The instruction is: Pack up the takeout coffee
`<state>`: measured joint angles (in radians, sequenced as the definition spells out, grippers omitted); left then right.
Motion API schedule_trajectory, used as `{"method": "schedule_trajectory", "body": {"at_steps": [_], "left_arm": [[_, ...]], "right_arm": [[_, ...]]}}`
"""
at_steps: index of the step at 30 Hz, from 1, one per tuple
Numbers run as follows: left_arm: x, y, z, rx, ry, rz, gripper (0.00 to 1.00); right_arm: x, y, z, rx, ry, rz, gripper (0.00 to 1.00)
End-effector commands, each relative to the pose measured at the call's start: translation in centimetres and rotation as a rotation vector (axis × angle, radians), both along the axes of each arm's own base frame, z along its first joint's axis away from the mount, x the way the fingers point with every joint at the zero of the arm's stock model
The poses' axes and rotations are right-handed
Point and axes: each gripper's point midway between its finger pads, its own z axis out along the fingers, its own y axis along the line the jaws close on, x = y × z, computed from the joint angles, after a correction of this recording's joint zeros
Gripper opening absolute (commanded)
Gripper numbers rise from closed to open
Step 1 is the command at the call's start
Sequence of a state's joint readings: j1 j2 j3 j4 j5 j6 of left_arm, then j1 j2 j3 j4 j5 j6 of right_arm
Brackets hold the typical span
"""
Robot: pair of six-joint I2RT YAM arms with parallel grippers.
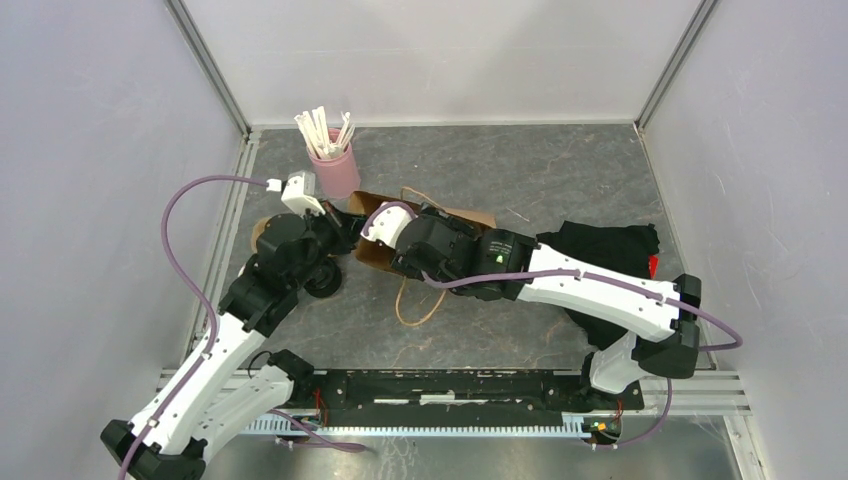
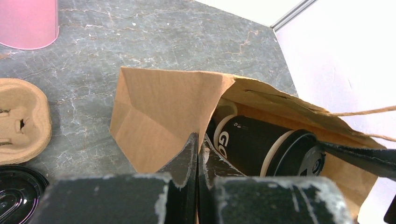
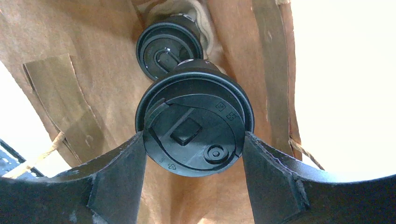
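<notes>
Left claw [image 2: 197, 142] pinches the paper bag [image 2: 159, 109] open by its rim as right claw [image 3: 193, 142] grips a lidded cup [image 3: 196, 112] inside.

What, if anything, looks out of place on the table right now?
Nothing does: the paper bag stands upright on the table, with the capped coffee cups inside lid up. No spill or damage shows.
</notes>
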<state>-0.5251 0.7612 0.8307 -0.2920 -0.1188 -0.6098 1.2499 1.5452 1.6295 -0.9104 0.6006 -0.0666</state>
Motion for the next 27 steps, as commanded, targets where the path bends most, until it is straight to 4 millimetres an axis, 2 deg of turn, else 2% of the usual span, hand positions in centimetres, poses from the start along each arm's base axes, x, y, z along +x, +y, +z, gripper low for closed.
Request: {"method": "schedule_trajectory", "body": {"at_steps": [1,5,11,17,23,27], "left_arm": [[-0.4,-0.3,2.0,-0.03,-0.107,-0.034,0.02],[-0.7,-0.3,1.1,-0.033,-0.095,-0.045,0.02],[-1.1,-0.2,0.2,-0.035,-0.078,-0.044,0.02],[-1.4,-0.4,-0.4,-0.03,-0.099,-0.067,0.02],[-1.3,-0.5,-1.4,-0.011,-0.098,-0.079,0.02],[-1.2,-0.6,-1.4,-0.012,-0.102,-0.081,0.02]], "right_arm": [[0.5,1.2,2.6,0.036,-0.09,0.104,0.0],[0.4,1.5,3.3,0.072,-0.097,0.11,0.0],[0.3,0.4,2.6,-0.029,-0.063,0.091,0.0],[-0.4,-1.4,1.4,-0.058,-0.052,0.102,0.0],[-0.3,-1.6,0.4,-0.1,-0.058,0.122,0.0],[-0.2,-1.9,-0.1,-0.163,-0.052,0.132,0.0]]}}
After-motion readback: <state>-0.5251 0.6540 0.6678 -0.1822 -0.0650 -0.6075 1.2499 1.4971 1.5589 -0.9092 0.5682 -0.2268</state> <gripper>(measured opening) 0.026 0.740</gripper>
